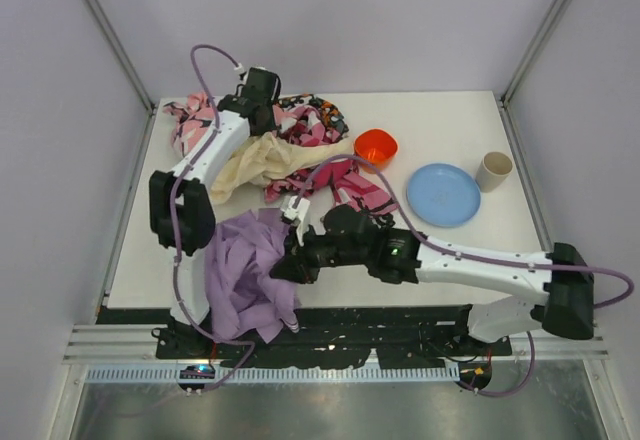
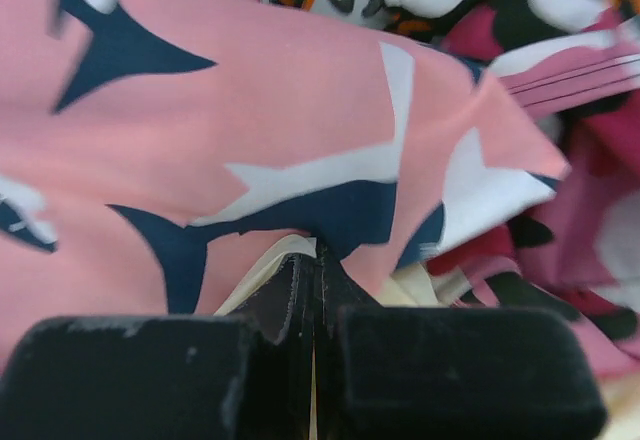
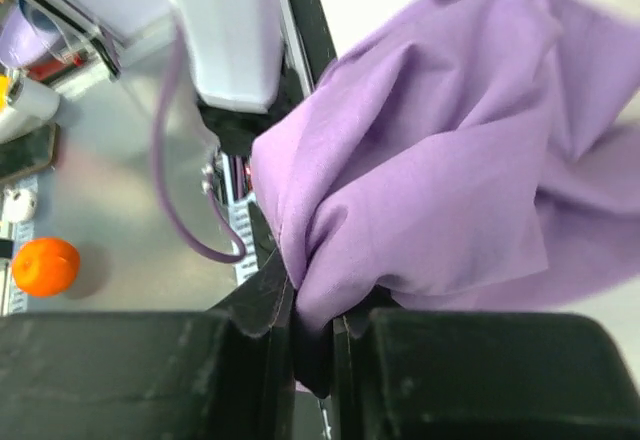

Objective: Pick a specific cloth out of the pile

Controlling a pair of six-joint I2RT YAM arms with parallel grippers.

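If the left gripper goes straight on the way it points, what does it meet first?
Most likely the pink cloth with navy and white shapes, just beyond the left gripper; a sliver of cream-yellow cloth at its tips may come first.

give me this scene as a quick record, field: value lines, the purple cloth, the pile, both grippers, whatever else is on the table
lavender cloth: bunched at the near left of the table, hanging past its near edge
pile: far left; cream, pink patterned and magenta-black garments
right gripper: shut on a fold of the lavender cloth
left gripper: shut, at the pink patterned cloth in the pile; pinch unclear
others: orange bowl, blue plate, cream cup
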